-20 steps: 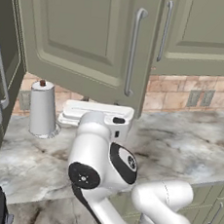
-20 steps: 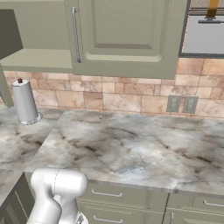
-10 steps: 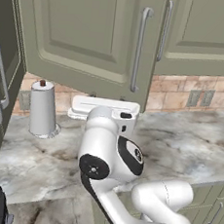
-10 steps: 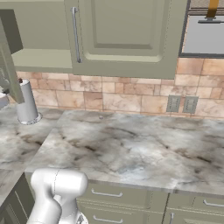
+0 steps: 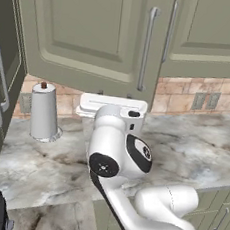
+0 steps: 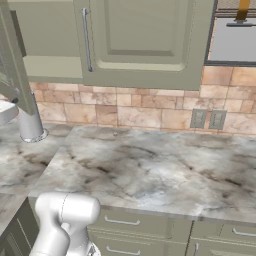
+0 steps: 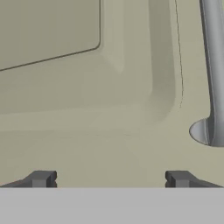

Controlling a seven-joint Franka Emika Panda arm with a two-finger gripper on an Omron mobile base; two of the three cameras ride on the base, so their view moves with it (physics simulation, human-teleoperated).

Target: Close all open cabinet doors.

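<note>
A sage grey-green cabinet door [image 5: 90, 31] hangs swung out over the left end of the marble tabletop [image 5: 194, 140], its long silver bar handle [image 5: 147, 47] running down near its right edge. The white arm rises from below, its upper end tucked up under the door's lower edge. Seen from the hand, the gripper [image 7: 109, 178] sits close against the door's face, fingertips [image 7: 41, 178] spread wide apart with nothing between them, facing the lower corner of the recessed panel; the handle's lower end and round mount [image 7: 209, 130] lie just to the right of them. A second cabinet door [image 5: 211, 31] beside the first lies flush with the wall cabinets, its own handle [image 5: 169, 30] close to the first. A paper towel roll [image 5: 43, 110] stands upright at the tabletop's back left, near the tiled backsplash [image 5: 182, 94]. From the right base camera, a shut cabinet door [image 6: 145, 40] hangs above the backsplash, with drawer fronts [image 6: 135, 222] below the tabletop's front edge.
</note>
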